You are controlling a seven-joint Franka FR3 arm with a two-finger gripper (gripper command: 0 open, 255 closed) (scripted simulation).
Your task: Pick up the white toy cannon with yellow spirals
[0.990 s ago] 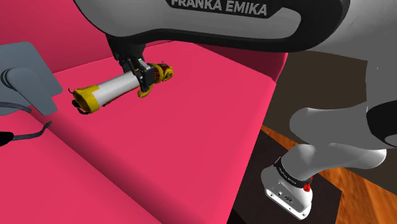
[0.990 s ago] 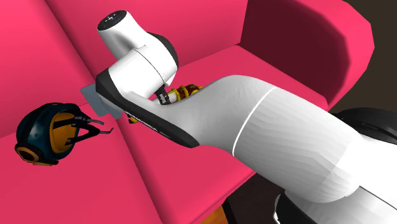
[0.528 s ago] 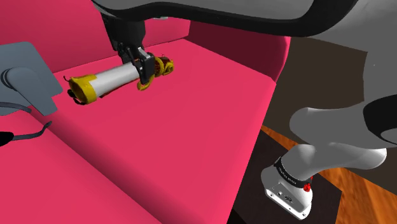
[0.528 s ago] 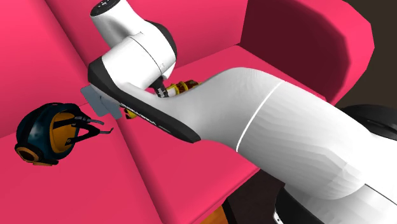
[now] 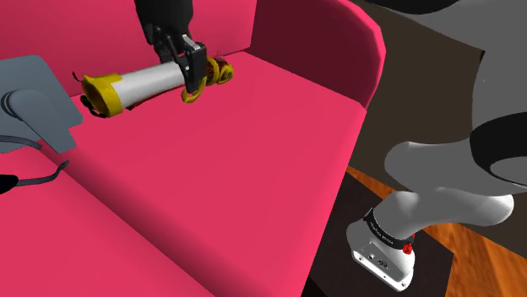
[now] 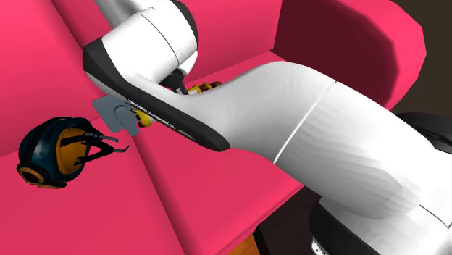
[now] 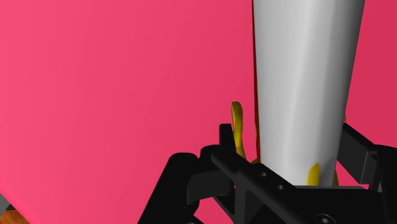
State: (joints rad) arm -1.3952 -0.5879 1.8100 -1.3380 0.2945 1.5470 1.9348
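The toy cannon (image 5: pixel 150 81) has a smooth, white, round barrel that tapers slightly, with a broad yellow band around its muzzle end and curled yellow spirals bunched at the other end. It lies roughly level above the sofa (image 5: pixel 253 160), close to where the seat cushion meets the backrest, with its muzzle pointing toward the shoulder view's left. A dark part of the toy sits at the muzzle.

The black claw (image 5: pixel 193 78) comes down from above and clamps the barrel near the spiral end, one finger on each side. In the wrist view the fingers (image 7: pixel 354 145) press against both flanks of the glossy white barrel, and a thin yellow curl stands just beside it.

The sofa is a plain matte crimson pink, with a rounded armrest and flat cushions. Near the muzzle rests a grey flat object (image 5: pixel 32 99) with rounded corners. A black-and-orange helmet (image 6: pixel 48 155) with thin dark straps lies on the cushion in the second exterior view, well apart from the cannon.
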